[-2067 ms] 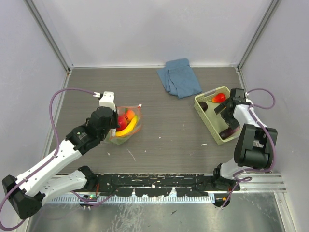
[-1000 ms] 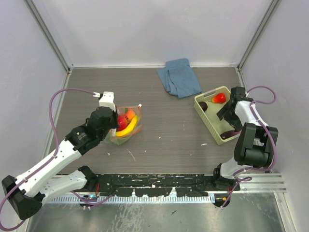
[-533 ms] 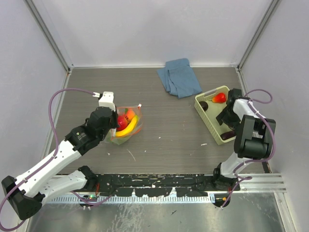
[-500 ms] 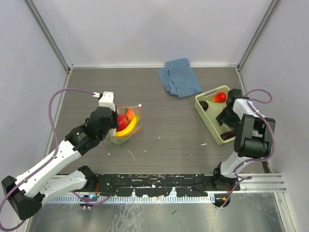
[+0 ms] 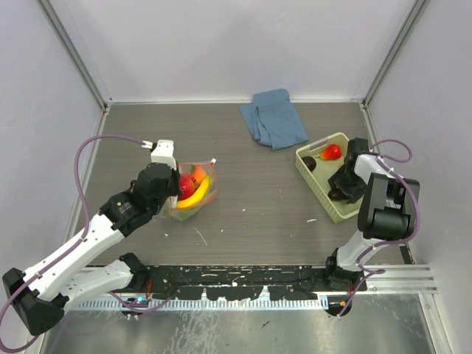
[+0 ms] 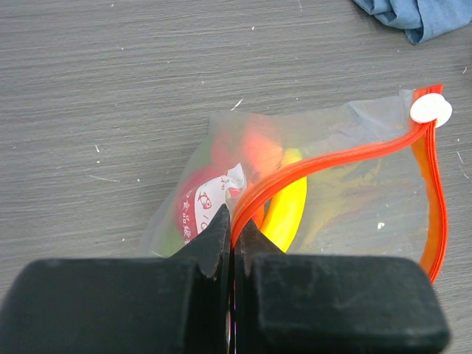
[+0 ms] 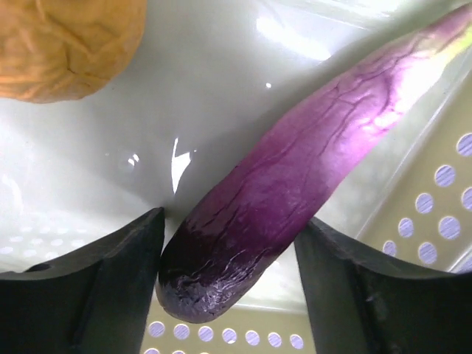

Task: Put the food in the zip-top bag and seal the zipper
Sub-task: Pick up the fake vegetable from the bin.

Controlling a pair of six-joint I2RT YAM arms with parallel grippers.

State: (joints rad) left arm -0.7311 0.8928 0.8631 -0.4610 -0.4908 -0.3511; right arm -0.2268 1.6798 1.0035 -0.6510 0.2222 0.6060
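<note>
The zip-top bag (image 5: 195, 189) lies left of centre, holding a yellow banana (image 6: 289, 210) and red and orange fruits. My left gripper (image 6: 234, 221) is shut on its orange-red zipper (image 6: 332, 158); the white slider (image 6: 431, 109) sits at the far end and the mouth gapes. My left gripper also shows in the top view (image 5: 175, 193). My right gripper (image 7: 230, 230) is open inside the basket, one finger on each side of the purple eggplant (image 7: 295, 184). An orange fruit (image 7: 66, 44) lies beside it. From above, my right gripper (image 5: 341, 188) partly hides the eggplant.
The pale yellow-green basket (image 5: 322, 141) stands at the right and also holds a red fruit (image 5: 331, 151) and a dark one (image 5: 310, 164). A folded blue cloth (image 5: 274, 118) lies at the back. The right side wall stands close to the basket.
My right gripper has dropped into the basket over the eggplant, and the basket has shifted a little. The left arm and the bag have not moved.
</note>
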